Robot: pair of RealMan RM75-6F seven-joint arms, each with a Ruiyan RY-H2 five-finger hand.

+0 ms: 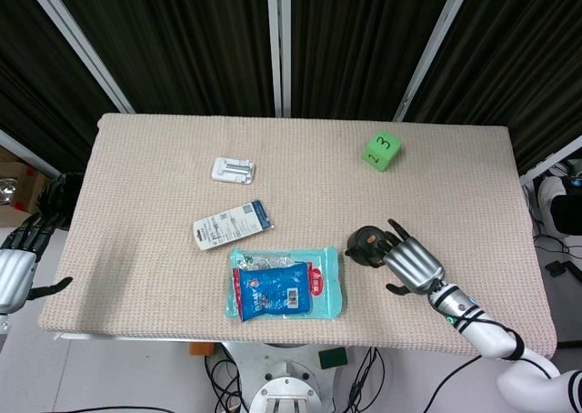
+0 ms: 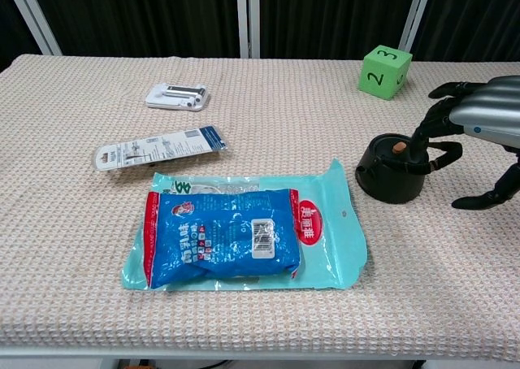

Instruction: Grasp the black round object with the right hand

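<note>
The black round object (image 1: 367, 246) (image 2: 392, 167) sits on the cloth-covered table (image 1: 136, 158), right of centre toward the front, with a small orange spot on top. My right hand (image 1: 414, 266) (image 2: 479, 117) is just to its right. The fingertips (image 2: 428, 133) hang over the object's right upper edge, and the thumb is spread away to the right, clear of it. Nothing is gripped. My left hand (image 1: 16, 266) hangs off the table's left edge with fingers apart, holding nothing.
A blue snack packet (image 1: 285, 284) (image 2: 244, 235) lies directly left of the black object. A flat barcode pack (image 1: 233, 225) (image 2: 158, 148) and a white plastic piece (image 1: 234, 170) (image 2: 178, 95) lie farther left. A green cube marked 3 (image 1: 382, 149) (image 2: 384, 71) stands behind.
</note>
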